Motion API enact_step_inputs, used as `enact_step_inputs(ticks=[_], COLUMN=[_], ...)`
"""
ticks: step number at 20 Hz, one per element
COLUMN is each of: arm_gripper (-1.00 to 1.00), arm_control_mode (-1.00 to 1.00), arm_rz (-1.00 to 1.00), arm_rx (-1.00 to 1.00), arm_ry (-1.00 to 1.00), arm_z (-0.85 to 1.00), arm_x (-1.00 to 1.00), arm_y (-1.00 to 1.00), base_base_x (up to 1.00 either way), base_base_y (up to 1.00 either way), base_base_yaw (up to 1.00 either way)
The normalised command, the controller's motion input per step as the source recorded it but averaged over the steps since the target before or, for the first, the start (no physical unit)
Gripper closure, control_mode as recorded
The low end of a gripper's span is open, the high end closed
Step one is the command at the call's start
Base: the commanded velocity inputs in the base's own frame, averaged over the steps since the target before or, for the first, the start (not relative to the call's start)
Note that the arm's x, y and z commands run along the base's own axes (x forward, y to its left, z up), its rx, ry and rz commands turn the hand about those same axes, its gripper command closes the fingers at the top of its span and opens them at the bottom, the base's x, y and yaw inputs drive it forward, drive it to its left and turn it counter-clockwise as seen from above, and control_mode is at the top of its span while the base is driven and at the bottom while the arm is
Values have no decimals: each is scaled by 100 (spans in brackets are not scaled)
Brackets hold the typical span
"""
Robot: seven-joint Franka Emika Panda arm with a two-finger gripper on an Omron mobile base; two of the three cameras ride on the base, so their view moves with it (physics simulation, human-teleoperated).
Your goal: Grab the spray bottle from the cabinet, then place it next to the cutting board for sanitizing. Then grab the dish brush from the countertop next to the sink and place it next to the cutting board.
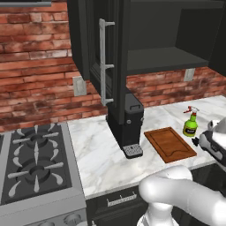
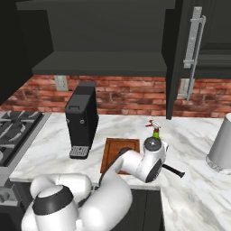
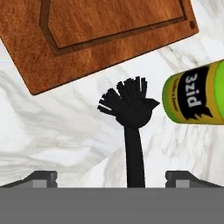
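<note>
In the left base view, going from the left, a stove [image 1: 35,165] is sitting at 8 o'clock, its light grey grates beside the countertop [image 1: 97,154]. The cabinet [image 1: 145,39] is hanging at 12 o'clock with its door swung open and the silver bar handle [image 1: 104,62] facing the camera; the shelf inside is lying bare. Under it a black coffee machine [image 1: 127,123] is standing on the marble. At 4 o'clock of that machine the cutting board [image 1: 170,144] is lying flat. The spray bottle [image 1: 190,122] is standing upright just beside the board's far right corner, at 3 o'clock in the picture.

In the right base view, the coffee machine [image 2: 82,119] is standing at 9 o'clock and the cutting board [image 2: 118,151] is lying near the centre, partly behind the white arm. The spray bottle [image 2: 155,130] is peeking above the arm's wrist. A grey cylindrical container [image 2: 222,146] is standing at 3 o'clock.

In the hand view, the cutting board [image 3: 109,35] is taking up 12 o'clock. The dish brush [image 3: 130,118] is lying on the marble near the board's edge, bristles pointing to 12 o'clock, its handle running down between the fingertips [image 3: 41,178]. The gripper [image 3: 111,179] is standing wide apart, with both tips clear of the handle. The spray bottle [image 3: 197,94] is standing at 3 o'clock in this view, just beside the brush head without visibly touching it.
</note>
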Motion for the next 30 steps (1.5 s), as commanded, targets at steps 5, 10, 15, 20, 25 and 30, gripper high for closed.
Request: enact_step_inputs(ticks=[5, 10, 15, 20, 25, 30], arm_gripper=[-100, -100, -100, -100, -100, -100], arm_control_mode=[-100, -100, -100, -100, -100, -100], arm_rz=[0, 0, 2, 6, 9, 14], arm_rx=[-12, -11, -2, -2, -4, -4], arm_ry=[0, -5, -1, -4, -17, -31], arm_z=[47, 82, 100, 100, 100, 100], arm_x=[-49, -81, -81, -53, -34, -9], arm_y=[49, 50, 46, 61, 60, 38], base_base_x=[0, 0, 0, 0, 0, 0], base_base_y=[0, 0, 0, 0, 0, 0], base_base_yaw=[0, 0, 0, 0, 0, 0])
